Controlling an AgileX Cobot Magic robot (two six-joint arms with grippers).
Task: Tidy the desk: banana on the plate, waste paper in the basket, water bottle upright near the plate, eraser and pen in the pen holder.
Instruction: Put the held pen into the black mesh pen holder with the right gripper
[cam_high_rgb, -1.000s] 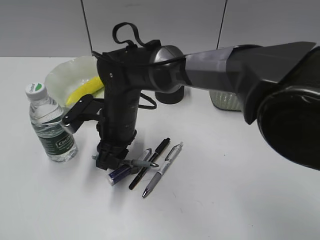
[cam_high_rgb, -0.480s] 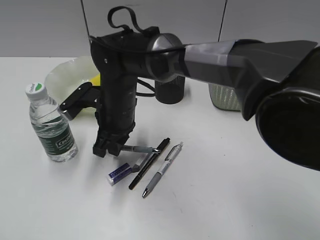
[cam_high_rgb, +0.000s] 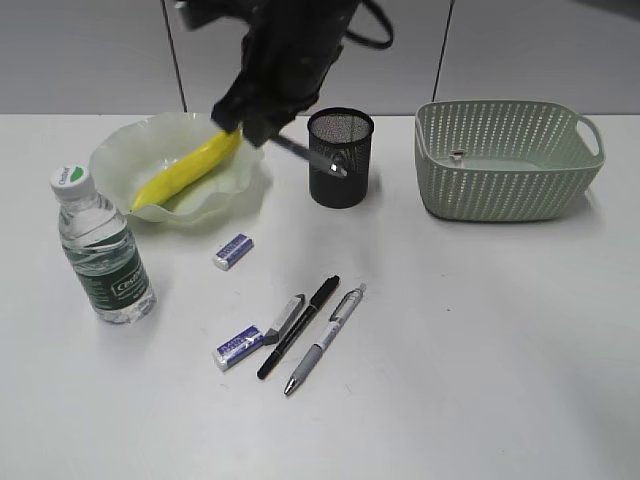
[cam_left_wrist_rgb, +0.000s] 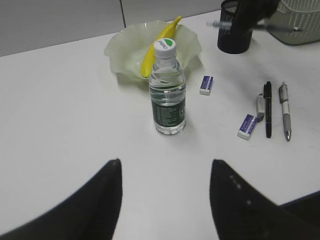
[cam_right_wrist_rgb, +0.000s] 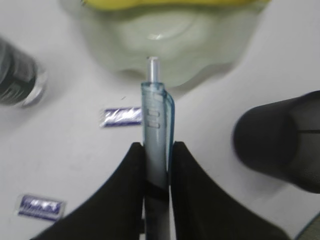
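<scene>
On the left of the desk (cam_high_rgb: 480, 400), the water bottle (cam_high_rgb: 100, 250) stands upright near the plate (cam_high_rgb: 120, 155), and the banana (cam_high_rgb: 185, 168) lies in that plate. The left tool (cam_left_wrist_rgb: 165, 200) hangs over bare desk in front of the bottle, its two dark fingers spread wide apart with nothing between them, well away from the work at hand.

Moving right, two erasers lie flat: one eraser (cam_high_rgb: 232, 251) just below the plate, a second eraser (cam_high_rgb: 238, 347) beside the black pen (cam_high_rgb: 298, 327) and the silver pen (cam_high_rgb: 325, 340), with a small grey clip-like piece (cam_high_rgb: 285, 318) touching the black pen.

The right tool (cam_right_wrist_rgb: 157, 165) is closed on a translucent blue pen (cam_right_wrist_rgb: 157, 130), fingers pinching its barrel below the clip. In the exterior view this pen slants down to the right, its lower end showing against the side of the pen holder (cam_high_rgb: 340, 158), which lies just right of the tool. The pen's long axis is tilted rather than upright; I judge the drop needs the lower end brought inside the rim first. The right arm is plainly the nearer one.

Farthest right, the basket (cam_high_rgb: 510, 160) holds a small item I cannot identify.
</scene>
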